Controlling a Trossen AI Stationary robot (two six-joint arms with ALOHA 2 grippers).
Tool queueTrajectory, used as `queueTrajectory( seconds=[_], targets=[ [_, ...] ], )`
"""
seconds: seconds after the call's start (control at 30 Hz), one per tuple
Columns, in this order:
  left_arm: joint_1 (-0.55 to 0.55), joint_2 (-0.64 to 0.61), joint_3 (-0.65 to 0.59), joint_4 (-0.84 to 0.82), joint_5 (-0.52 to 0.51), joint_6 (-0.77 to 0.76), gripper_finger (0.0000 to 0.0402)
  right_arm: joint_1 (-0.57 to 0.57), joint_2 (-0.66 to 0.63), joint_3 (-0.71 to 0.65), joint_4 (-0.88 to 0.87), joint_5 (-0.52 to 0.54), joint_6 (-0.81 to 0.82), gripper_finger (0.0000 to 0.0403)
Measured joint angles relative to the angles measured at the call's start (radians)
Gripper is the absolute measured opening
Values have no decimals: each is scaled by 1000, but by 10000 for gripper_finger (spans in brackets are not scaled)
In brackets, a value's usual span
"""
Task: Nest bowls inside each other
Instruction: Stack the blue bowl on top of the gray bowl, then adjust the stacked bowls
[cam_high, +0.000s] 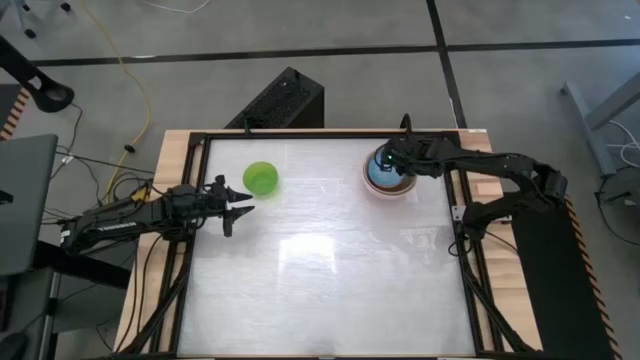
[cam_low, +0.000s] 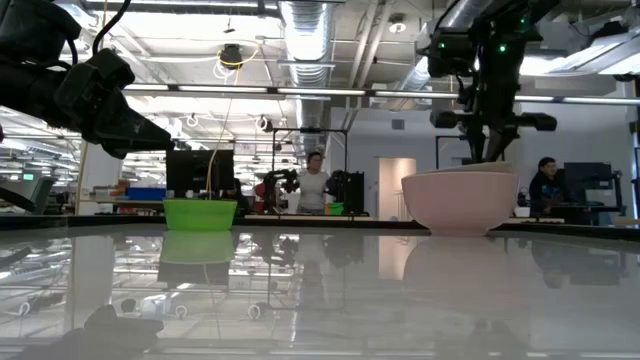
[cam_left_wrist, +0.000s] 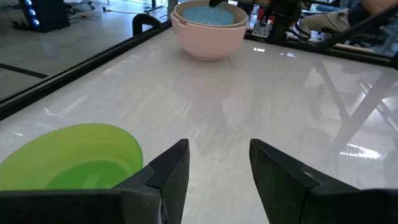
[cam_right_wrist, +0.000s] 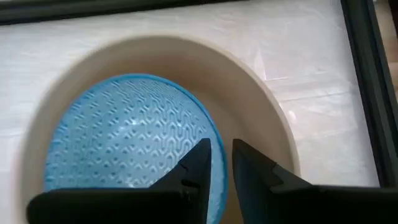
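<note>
A stack of bowls stands on its base at the table's far right: a pale pink outer bowl, a beige one in it, and a blue bowl innermost. My right gripper hovers over the blue bowl's rim, pointing steeply down. It is open by a narrow gap with nothing between its fingers. A green bowl stands alone at the far left. Beside it my left gripper waits, open and nearly level.
Black frame rails run round the white tabletop, whose middle and near part lie bare. A black box stands beyond the far edge. In the low view, people show in the room behind the table.
</note>
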Motion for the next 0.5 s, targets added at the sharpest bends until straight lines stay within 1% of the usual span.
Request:
queueTrajectory(
  seconds=[0.13,0.27,0.37,0.5],
  targets=[
    [0,0,0,0,0,0,158,0,0,63,-50,1,-22,86],
    [0,0,0,0,0,0,158,8,0,107,-45,5,-39,86],
    [0,0,0,0,0,0,158,25,1,116,-22,12,-48,82],
    [0,0,0,0,0,0,158,30,3,115,-52,30,-35,70]
  ],
)
